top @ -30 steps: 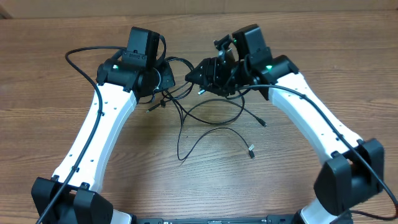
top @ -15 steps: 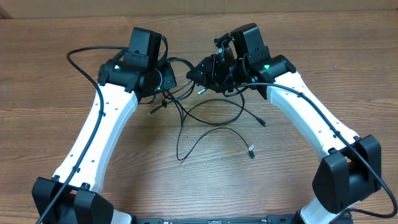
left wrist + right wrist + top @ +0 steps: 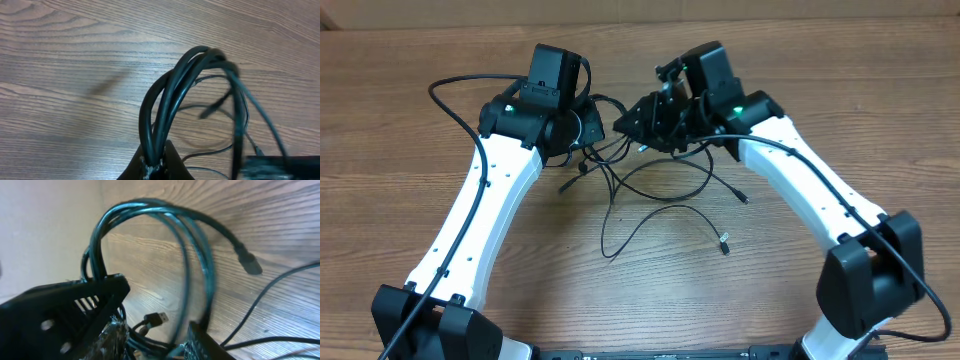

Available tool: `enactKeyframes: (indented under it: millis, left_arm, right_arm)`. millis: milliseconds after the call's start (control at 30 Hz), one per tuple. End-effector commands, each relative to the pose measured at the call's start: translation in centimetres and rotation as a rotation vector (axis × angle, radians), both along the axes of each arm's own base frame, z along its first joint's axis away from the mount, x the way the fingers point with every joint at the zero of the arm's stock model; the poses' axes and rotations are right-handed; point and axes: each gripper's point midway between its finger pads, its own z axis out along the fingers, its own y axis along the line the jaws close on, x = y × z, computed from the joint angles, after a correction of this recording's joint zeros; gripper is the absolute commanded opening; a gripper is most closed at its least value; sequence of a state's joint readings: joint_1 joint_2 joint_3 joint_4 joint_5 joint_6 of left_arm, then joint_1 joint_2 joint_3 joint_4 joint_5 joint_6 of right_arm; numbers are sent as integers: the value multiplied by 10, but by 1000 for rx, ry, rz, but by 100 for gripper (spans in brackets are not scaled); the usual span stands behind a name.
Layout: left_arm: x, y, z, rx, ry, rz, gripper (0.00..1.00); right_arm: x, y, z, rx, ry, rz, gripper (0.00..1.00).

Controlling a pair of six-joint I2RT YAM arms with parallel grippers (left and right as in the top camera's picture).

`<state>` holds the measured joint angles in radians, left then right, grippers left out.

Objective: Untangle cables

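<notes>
Looking at the left gripper [image 3: 154,167], I see it clamped tight on a bunch of the cables [image 3: 165,105]. Just beside it, the right gripper [image 3: 150,330] stands narrow around more strands; I cannot tell whether it grips. Loose ends trail across the worktop [image 3: 650,300] below both.

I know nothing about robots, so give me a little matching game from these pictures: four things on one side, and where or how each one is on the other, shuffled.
1. left gripper
2. right gripper
3. silver plug end
4. table

A. bare brown wood
B. shut on a bundle of the cables
C. lying loose, away from both grippers
D. fingers either side of a loop of the cables

Pairs: 1-B, 2-D, 3-C, 4-A
</notes>
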<state>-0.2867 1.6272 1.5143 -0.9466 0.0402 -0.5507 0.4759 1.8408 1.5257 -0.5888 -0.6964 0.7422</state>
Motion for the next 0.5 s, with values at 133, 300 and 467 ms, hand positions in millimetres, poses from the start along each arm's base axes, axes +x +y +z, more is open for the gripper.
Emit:
enactKeyframes:
  millis: [133, 300, 467]
  left_arm:
    - [2, -6, 7, -16, -19, -4, 4]
    - [2, -4, 7, -13, -21, 0, 4]
    - [2, 1, 6, 44, -33, -89, 4]
  right_arm:
    - [-4, 4, -19, -71, 29, -29, 8]
    - [14, -23, -15, -82, 18, -95, 4]
    - [46, -80, 24, -6, -57, -200, 4]
